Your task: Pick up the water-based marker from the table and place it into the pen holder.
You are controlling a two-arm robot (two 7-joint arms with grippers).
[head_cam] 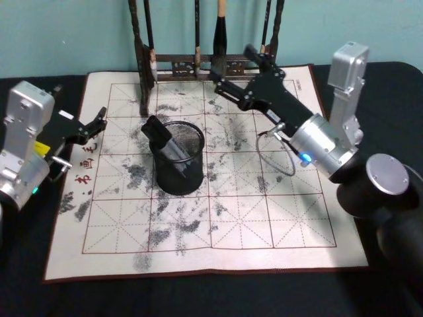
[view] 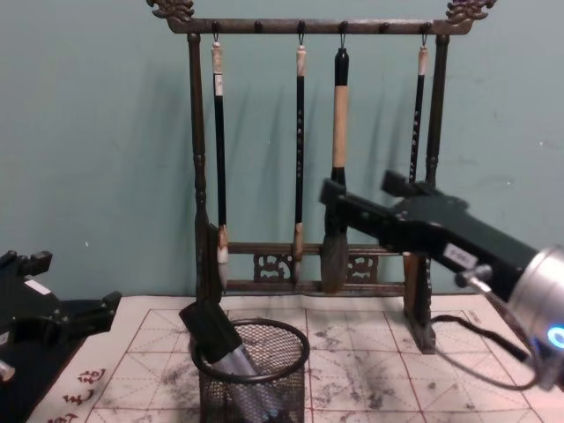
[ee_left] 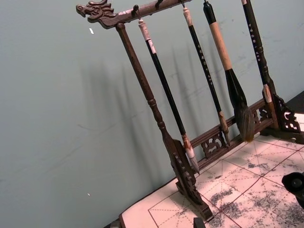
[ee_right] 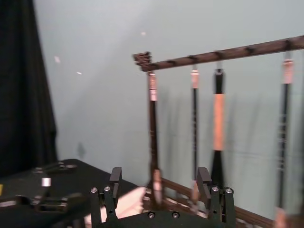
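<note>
The black wire-mesh pen holder (head_cam: 188,175) (view: 282,388) stands upright left of the mat's middle. The water-based marker (head_cam: 162,135) (view: 216,339) leans inside it, its grey barrel down in the mesh and its black cap poking over the rim toward the back left. My right gripper (head_cam: 234,69) (ee_right: 159,178) (view: 357,189) hangs open and empty above the back of the mat, right of and beyond the holder, pointing at the brush rack. My left gripper (head_cam: 98,121) (view: 75,282) rests open at the mat's left edge, away from the holder.
A tall dark wooden rack (head_cam: 192,66) (ee_left: 175,152) (view: 308,26) hung with calligraphy brushes stands along the back edge, close in front of the right gripper. The ink-stained gridded mat (head_cam: 264,218) covers the black table. A teal wall is behind.
</note>
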